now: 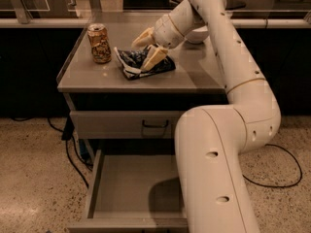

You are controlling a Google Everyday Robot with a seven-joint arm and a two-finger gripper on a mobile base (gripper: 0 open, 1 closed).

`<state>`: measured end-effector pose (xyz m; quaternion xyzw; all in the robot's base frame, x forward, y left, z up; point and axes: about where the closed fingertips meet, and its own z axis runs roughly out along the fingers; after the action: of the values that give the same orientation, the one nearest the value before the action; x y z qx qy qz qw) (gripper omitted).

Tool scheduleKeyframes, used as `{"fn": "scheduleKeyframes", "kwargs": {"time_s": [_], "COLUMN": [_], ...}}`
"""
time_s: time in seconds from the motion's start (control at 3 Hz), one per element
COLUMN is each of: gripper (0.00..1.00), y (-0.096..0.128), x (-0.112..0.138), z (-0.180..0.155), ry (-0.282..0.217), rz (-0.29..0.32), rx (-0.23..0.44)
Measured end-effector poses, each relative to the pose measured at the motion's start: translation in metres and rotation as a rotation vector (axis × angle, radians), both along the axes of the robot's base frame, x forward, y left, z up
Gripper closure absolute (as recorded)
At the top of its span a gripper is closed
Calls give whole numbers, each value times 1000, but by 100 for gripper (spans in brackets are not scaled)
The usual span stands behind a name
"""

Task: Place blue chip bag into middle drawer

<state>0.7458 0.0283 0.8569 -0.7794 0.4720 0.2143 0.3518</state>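
The tool (149,47) is down on the surface (194,79). Its two tan fingers (154,57) are spread apart, and part of the blue chip bag (136,60) sits between them. I do not think they are squeezing it yet. The bag lies crumpled at 6 o'clock from the tool. It looks light, soft and shiny, so it may slip and crinkle. A bunched-up fold near the top looks best to grab. A round tan can (99,43) stands at 9 o'clock from the bag. The middle drawer (131,191), flat grey metal, is open at 6 o'clock, far below.
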Motion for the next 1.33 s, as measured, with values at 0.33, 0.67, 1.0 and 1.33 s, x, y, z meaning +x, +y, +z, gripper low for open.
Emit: {"fn": "scheduleKeyframes", "kwargs": {"time_s": [0.33,0.67,1.0,1.33], "gripper": [63,87,100,100], "y": [0,0,0,0], "x": [0,0,0,0], "z": [0,0,0,0], "ry": [0,0,0,0], "rz": [0,0,0,0], "rx": [0,0,0,0]}}
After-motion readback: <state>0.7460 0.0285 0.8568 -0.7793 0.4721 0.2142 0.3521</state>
